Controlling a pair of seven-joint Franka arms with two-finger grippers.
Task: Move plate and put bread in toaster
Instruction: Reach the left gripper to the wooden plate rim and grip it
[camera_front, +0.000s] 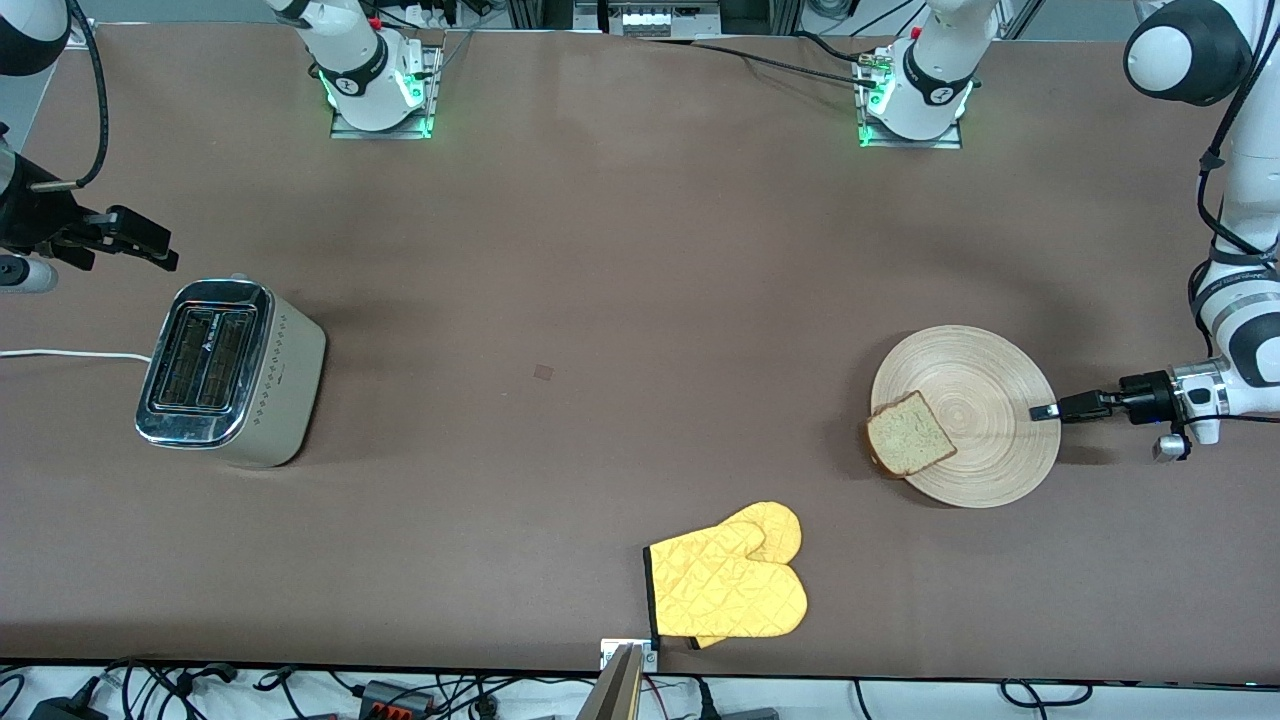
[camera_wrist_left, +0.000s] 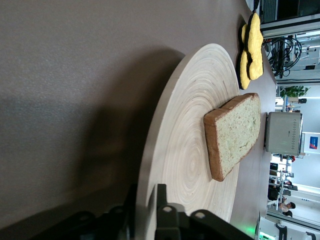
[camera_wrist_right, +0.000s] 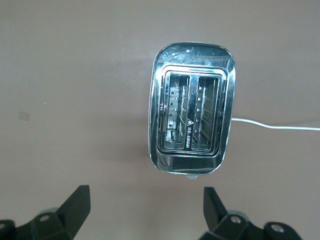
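The pale wooden plate (camera_front: 985, 400) lies toward the left arm's end of the table. The bread (camera_front: 910, 433) lies on it and overhangs the rim on the side toward the right arm's end. My left gripper (camera_front: 1045, 411) is closing on the plate's rim on the side toward the left arm's end, with one finger (camera_wrist_left: 161, 200) on top and the other underneath. In the left wrist view the plate (camera_wrist_left: 185, 130) carries the bread (camera_wrist_left: 235, 132). The toaster (camera_front: 225, 370) stands at the right arm's end, both slots empty (camera_wrist_right: 191, 107). My right gripper (camera_front: 140, 245) is open (camera_wrist_right: 145, 202) over the table beside the toaster.
A yellow oven mitt (camera_front: 730, 585) lies near the table's front edge, nearer to the front camera than the plate. The toaster's white cord (camera_front: 70, 354) runs off the right arm's end of the table. Brown tabletop (camera_front: 600, 350) lies between toaster and plate.
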